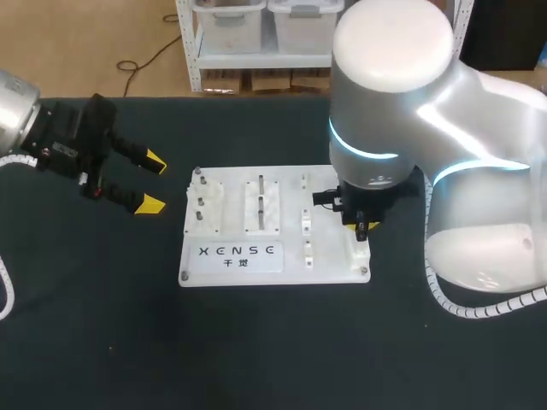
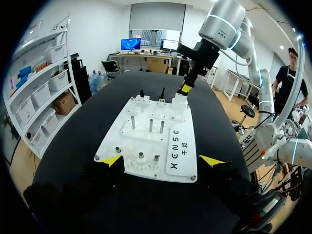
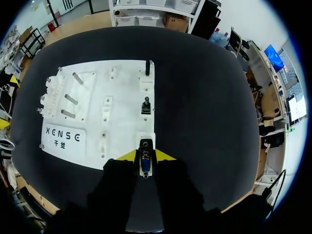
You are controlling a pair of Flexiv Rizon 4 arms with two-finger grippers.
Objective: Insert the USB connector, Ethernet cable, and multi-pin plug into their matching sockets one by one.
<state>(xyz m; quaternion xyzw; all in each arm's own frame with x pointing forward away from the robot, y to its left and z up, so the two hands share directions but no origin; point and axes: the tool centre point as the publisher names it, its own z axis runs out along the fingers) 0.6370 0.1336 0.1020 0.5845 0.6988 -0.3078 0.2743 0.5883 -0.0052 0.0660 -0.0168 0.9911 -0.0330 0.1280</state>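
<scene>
**Right arm holds USB connector at board's edge while left arm waits open**

A white board [image 1: 329,260] lies in the middle of the black table [image 1: 273,342]. Seen from above, the right gripper [image 1: 363,225] hangs over the board's 3 o'clock edge, towards the 4 o'clock corner. Its yellow-tipped fingers are clamped from both sides on the USB connector [image 3: 145,165], a small plug with a blue insert. The connector points at a white socket block [image 3: 146,143] on that edge. Whether it touches the block cannot be told.

Two black plugs [image 3: 146,105] stand on white blocks further along the same edge, ahead of the right gripper. Whether they are fully seated cannot be told.

The left gripper [image 1: 152,182] sits off the board at its 9 o'clock side, near but not touching it. Its fingers are spread wide and hold nothing.

Upright metal pegs [image 1: 260,205] stand in the board's middle. Smaller studs [image 1: 198,198] line its 9 o'clock edge, and dark lettering runs along the 6 o'clock side.
</scene>
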